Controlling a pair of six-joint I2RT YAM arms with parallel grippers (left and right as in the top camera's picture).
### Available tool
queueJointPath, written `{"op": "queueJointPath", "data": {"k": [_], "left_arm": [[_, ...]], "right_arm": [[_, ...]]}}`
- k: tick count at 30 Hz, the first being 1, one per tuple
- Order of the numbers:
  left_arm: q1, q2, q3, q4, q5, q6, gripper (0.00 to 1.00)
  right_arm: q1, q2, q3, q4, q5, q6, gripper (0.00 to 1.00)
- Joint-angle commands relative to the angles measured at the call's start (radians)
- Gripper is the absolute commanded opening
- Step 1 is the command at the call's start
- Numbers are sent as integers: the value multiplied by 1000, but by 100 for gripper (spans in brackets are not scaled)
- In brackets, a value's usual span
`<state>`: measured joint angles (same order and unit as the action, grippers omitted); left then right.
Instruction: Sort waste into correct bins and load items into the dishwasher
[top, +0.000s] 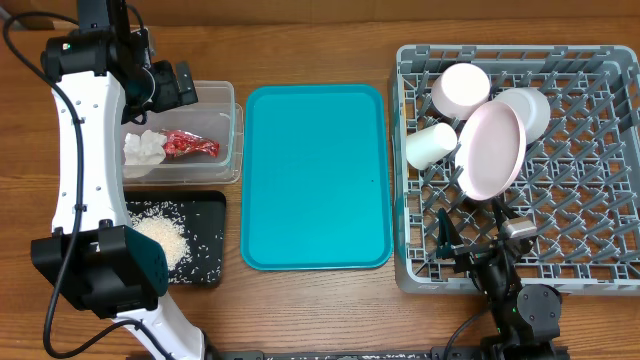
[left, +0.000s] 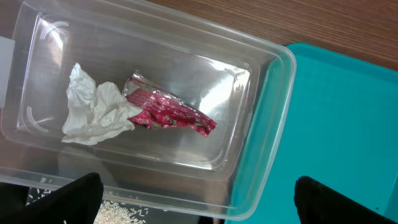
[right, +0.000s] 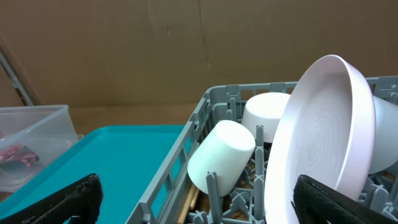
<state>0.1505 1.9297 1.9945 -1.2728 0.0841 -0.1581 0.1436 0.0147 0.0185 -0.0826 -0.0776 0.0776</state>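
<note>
The clear tub (top: 232, 130) holds the red wrapper (left: 171, 112) and the white napkin (left: 93, 115). Rice grains (top: 165, 235) lie in the black tray (top: 215, 235) below it. My left gripper (left: 196, 190) hangs open above the tub's far side, holding nothing. In the grey rack (top: 410, 270) stand the plate (top: 490, 150) on edge, two bowls (top: 460, 88) (top: 530, 108) and the cup (top: 430, 143) on its side. My right gripper (right: 196, 193) is open and empty at the rack's front left corner, facing the cup (right: 221, 155) and plate (right: 317, 143).
A large flat teal tray (top: 315, 175) lies between the bins and the rack. The left arm's white links (top: 85, 180) reach over the table's left side and partly cover the black tray. Bare wood shows along the front edge.
</note>
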Motion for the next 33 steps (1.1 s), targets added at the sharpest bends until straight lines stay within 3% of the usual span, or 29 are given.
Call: {"op": "queueJointPath", "data": {"k": [1, 17, 33], "left_arm": [[-5, -13, 13, -2, -8, -6, 100], [-6, -58, 13, -3, -7, -6, 100], [-7, -529, 2, -4, -7, -6, 100]], "right_arm": [[-8, -12, -11, 5, 7, 5, 100], [-8, -12, -11, 5, 7, 5, 100], [-8, -12, -11, 5, 6, 5, 100]]}}
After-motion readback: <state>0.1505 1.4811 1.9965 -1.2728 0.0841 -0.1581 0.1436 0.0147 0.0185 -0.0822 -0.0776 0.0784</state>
